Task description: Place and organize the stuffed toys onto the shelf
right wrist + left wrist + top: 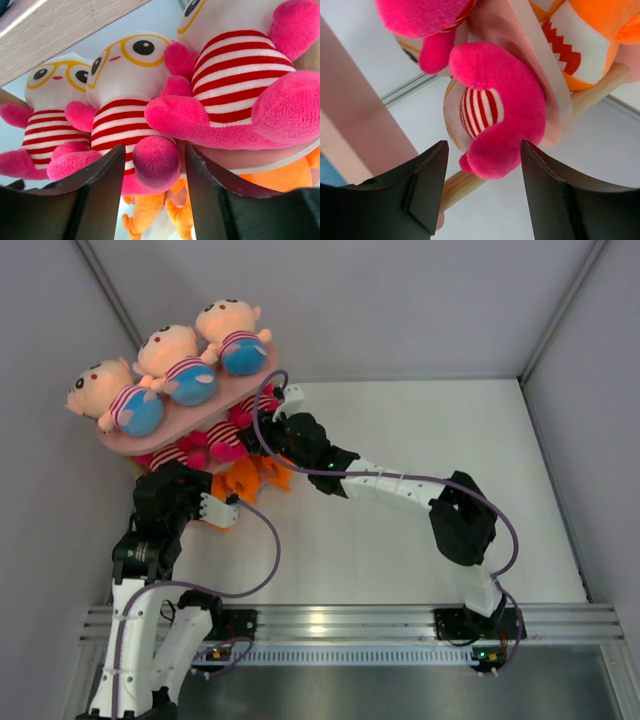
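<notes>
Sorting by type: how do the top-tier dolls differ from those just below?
The boy dolls on top: peach heads, blue pants; the glasses dolls below: white heads, pink limbs. From above the boy dolls show fully; the glasses dolls mostly hide under the top board. Both wear red-white stripes.

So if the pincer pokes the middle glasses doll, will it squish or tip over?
It would probably squish: the middle glasses doll looks like fuzzy stuffed plush. It is likely light for its size too. It might tip easily, since its head looks bigger than its striped body.
</notes>
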